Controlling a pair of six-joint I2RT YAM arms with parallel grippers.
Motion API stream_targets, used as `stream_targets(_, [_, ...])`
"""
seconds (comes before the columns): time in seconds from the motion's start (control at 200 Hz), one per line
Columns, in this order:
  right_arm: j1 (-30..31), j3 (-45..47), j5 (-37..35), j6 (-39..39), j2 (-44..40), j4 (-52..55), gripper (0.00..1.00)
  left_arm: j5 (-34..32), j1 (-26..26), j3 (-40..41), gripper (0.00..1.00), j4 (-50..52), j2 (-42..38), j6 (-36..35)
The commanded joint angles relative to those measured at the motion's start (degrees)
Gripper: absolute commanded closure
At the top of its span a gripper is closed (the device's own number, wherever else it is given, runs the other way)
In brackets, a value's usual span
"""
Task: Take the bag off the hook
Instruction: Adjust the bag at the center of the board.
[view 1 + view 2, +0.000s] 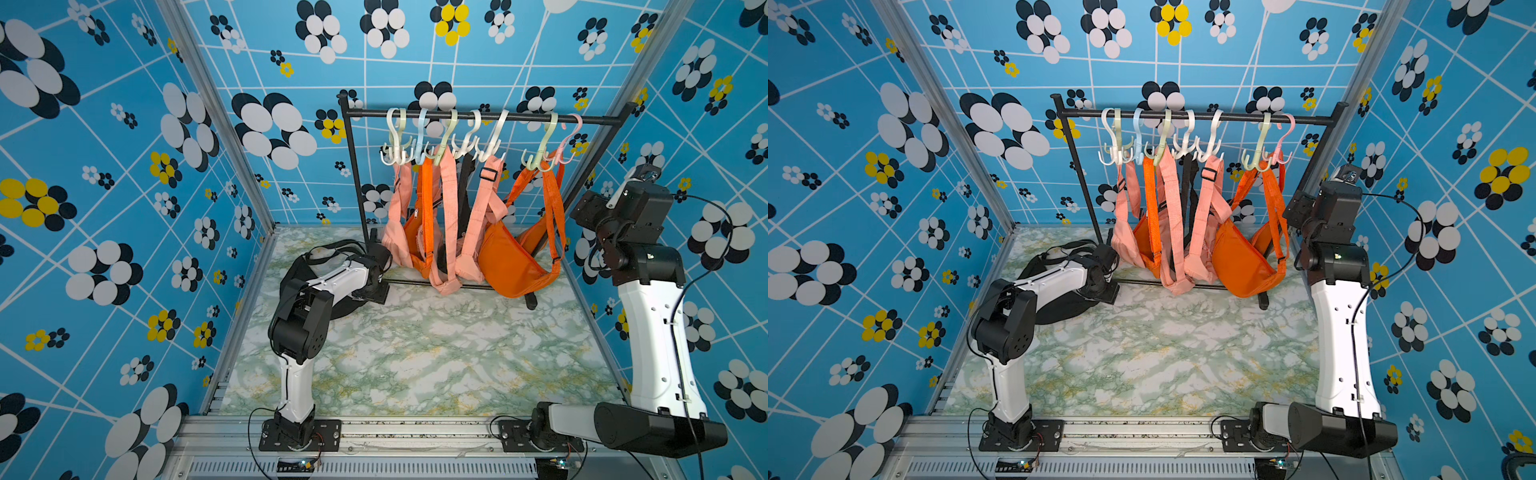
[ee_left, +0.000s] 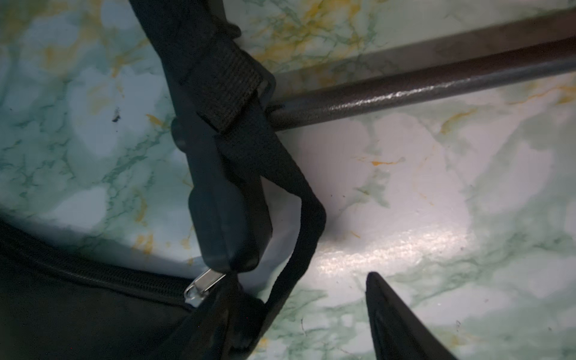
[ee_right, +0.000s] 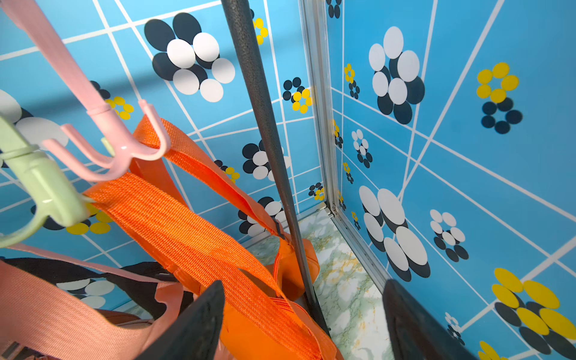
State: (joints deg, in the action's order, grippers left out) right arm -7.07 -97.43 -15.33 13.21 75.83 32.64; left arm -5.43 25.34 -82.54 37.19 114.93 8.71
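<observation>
Nearest me, the right arm (image 1: pixel 656 353) rises from the bench's (image 1: pixel 415 365) front right corner. The right claw (image 3: pixel 303 283), fingers apart and holding nothing, hangs by an orange bag's (image 1: pixel 511 266) strap (image 3: pixel 174 224) on the pink hook (image 3: pixel 40 184) at the rack's (image 1: pixel 478 116) right end. A black bag (image 2: pixel 78 311), zipped, lies back left under the left claw (image 1: pixel 374 291). One finger (image 2: pixel 392 311) shows and the other is hidden, so I cannot tell its grip.
</observation>
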Motion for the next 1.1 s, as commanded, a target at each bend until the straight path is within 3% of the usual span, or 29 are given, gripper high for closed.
stream_targets(0.0, [-0.1, 1.5, 1.7, 1.8, -1.1, 1.1, 0.18, 0.1, 0.5, -2.3, 0.37, 0.3, 2.1, -1.1])
stream_targets(0.04, [-0.1, 1.7, 1.8, 2.0, -1.1, 1.1, 0.18, 0.1, 0.5, -2.6, 0.41, 0.3, 2.7, -1.1])
stream_targets(0.2, [0.0, 1.9, 2.3, 2.4, -1.2, 1.1, 0.18, 0.1, 0.5, -4.1, 0.77, 0.8, 3.8, -0.9])
stream_targets(0.395, [0.0, 1.8, 3.1, 3.0, -1.0, 1.0, 0.18, -0.1, 0.1, -5.3, 0.98, 2.7, 1.2, 0.0])
stream_targets(0.6, [3.1, 0.6, 1.0, 1.7, -1.1, 1.2, 0.19, 1.5, -4.0, -3.6, 1.00, 3.2, -6.5, 3.6])
stream_targets(0.825, [7.2, 0.1, -0.8, 0.4, -1.8, 0.6, 0.20, 12.1, -16.7, 2.9, 1.00, -3.6, -14.4, 10.6])
stream_targets(0.95, [7.9, 0.5, -1.1, 0.7, -2.1, 0.4, 0.20, 18.9, -21.5, 6.6, 1.00, -11.3, -14.4, 15.6])
stream_targets(1.095, [8.4, 0.5, -1.5, 0.8, -2.4, 0.6, 0.20, 21.8, -22.2, 6.0, 1.00, -16.5, -9.2, 19.5])
